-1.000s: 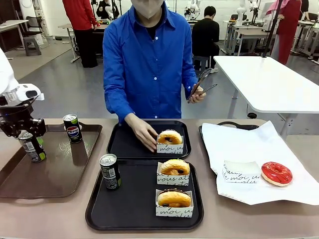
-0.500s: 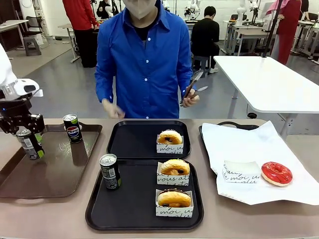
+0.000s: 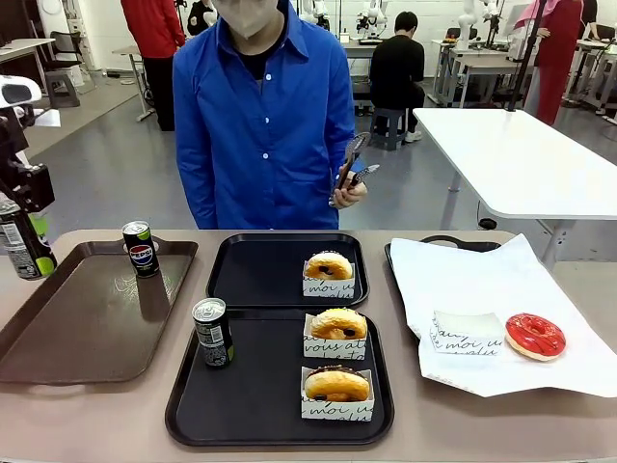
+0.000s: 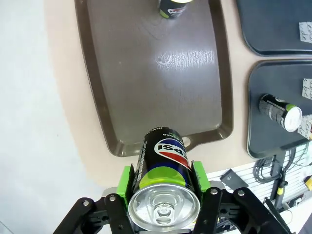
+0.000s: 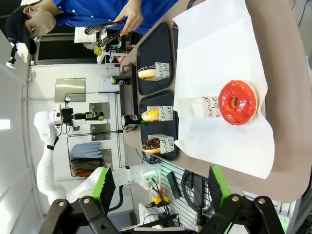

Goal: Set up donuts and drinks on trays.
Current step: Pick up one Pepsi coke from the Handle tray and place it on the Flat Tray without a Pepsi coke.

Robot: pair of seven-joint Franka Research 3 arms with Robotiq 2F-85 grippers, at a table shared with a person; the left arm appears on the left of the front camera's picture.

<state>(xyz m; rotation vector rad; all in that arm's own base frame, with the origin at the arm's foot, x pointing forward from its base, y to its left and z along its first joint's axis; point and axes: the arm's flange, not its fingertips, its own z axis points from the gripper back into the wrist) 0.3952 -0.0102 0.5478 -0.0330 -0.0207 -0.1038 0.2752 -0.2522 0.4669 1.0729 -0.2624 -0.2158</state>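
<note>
Front view: we've got the left claw (image 3: 21, 220) at the far left edge, clamped on a raised can (image 3: 25, 253), just left of the brown tray (image 3: 87, 328). A second can (image 3: 141, 249) stands at that tray's upper end. A third can (image 3: 211, 333) shares the near black tray (image 3: 251, 405) with two donuts (image 3: 338, 324). The far black tray (image 3: 251, 280) holds one donut (image 3: 329, 265).

Left wrist view: green pads (image 4: 127, 178) hug the can's sides, with its silver top toward us.

Right wrist view: the right claw (image 5: 160, 187) gapes wide, nothing in it.
</note>
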